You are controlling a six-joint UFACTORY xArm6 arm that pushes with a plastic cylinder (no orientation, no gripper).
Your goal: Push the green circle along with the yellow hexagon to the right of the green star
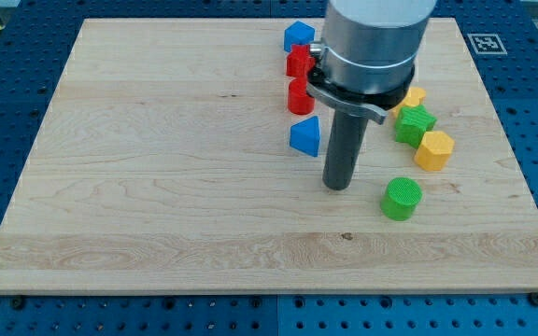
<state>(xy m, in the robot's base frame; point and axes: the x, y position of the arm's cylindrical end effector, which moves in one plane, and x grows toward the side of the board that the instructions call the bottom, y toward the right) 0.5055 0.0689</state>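
My tip (pixel 336 186), a bare rod w/ no claw, holds nothing, left of green circle (pixel 401 199). Yellow hexagon (pixel 434 149) already touches green star (pixel 415 124) lower-right. Risk: 1 off-centre shove spins circle away.

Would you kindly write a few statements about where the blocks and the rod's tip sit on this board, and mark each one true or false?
1. My tip touches the green circle. False: bare wood shows between them; the tip stands to the circle's left in the view.
2. The yellow hexagon lies right beside the green star. True.
3. The green circle sits above the green star in the view. False: it sits below the star.
4. A blue block lies just left of the rod. True.
5. Two red blocks sit at the view's bottom edge. False: they lie near the top, under another blue block.
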